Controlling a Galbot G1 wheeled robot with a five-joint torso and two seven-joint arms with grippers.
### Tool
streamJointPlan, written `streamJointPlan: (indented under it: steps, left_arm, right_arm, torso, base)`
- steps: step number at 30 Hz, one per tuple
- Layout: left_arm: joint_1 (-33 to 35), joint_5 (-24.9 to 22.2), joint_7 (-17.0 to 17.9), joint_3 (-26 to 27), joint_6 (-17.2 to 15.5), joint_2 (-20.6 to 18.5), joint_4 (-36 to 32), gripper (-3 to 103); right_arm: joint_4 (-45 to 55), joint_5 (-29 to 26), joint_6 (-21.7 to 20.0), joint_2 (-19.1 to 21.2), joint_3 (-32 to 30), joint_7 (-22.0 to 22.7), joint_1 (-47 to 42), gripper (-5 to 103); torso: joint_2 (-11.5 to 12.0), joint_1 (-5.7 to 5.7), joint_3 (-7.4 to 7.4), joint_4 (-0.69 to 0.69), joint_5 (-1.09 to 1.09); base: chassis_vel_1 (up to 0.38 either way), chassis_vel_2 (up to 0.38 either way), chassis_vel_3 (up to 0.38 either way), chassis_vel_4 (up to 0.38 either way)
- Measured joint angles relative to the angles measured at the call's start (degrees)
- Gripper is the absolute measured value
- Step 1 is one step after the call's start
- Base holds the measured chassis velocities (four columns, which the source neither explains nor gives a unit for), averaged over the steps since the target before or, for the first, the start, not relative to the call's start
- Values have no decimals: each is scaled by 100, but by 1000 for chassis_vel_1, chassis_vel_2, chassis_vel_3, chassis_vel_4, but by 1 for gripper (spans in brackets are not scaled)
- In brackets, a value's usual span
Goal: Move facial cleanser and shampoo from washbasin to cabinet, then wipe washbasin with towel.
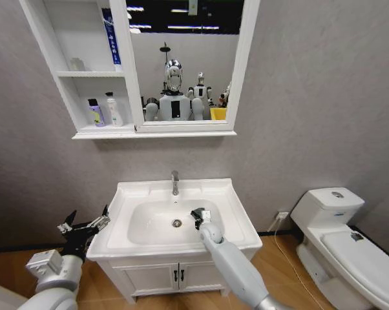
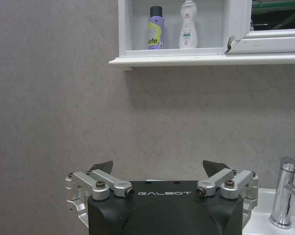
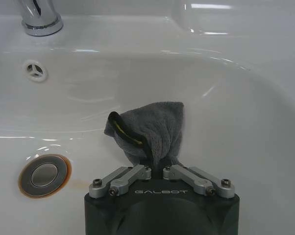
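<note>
The right tool (image 3: 157,169) is sitting lowest and closest in the right wrist view, its fingers pinched together on a bunched corner of the towel (image 3: 152,129). The dark grey cloth, with a yellow-green strip along one edge, is hanging down against the sloping white wall of the washbasin (image 3: 245,127). The drain (image 3: 43,175) is lying just beside the tool in the bowl floor, the overflow hole (image 3: 35,70) is sitting higher on the back wall, and the base of the faucet (image 3: 38,19) is standing on the rim above it. Bare ceramic is spreading around the cloth on every side.

In the head view the right arm is reaching over the front rim of the washbasin (image 1: 240,242), with the right tool (image 1: 199,218) down inside the bowl, right of the drain (image 1: 176,223). The left tool (image 1: 84,226) is hovering off the basin's left edge, apart from it, with its fingers spread wide and nothing between them; in the left wrist view its black fingertips (image 2: 104,165) are standing well apart before the bare grey wall.

Above, the cabinet (image 1: 152,132) is hanging on the wall, well clear of both arms. A purple bottle (image 1: 95,112) and a white bottle (image 1: 113,108) are standing side by side on its lowest open shelf. A toilet (image 1: 340,242) is standing to the right of the vanity.
</note>
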State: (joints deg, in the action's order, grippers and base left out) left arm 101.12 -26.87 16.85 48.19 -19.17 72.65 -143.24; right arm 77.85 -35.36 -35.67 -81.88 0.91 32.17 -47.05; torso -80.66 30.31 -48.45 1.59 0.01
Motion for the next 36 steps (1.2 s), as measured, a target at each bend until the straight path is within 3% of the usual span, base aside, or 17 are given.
streamJointPlan:
  steps: [25,36]
  left_arm:
    - [0,-1,0,0,0,0,0,100]
    - [0,0,0,0,0,0,0,100]
  right_arm:
    - [-666,361,179,-602,-10,-444,128,5]
    - [-960,659,327,-832,-88,-834,123,5]
  torso:
    - [0,0,1,0,0]
    - [-1,0,1,0,0]
  base:
    - [0,0,0,0]
    - [0,0,0,0]
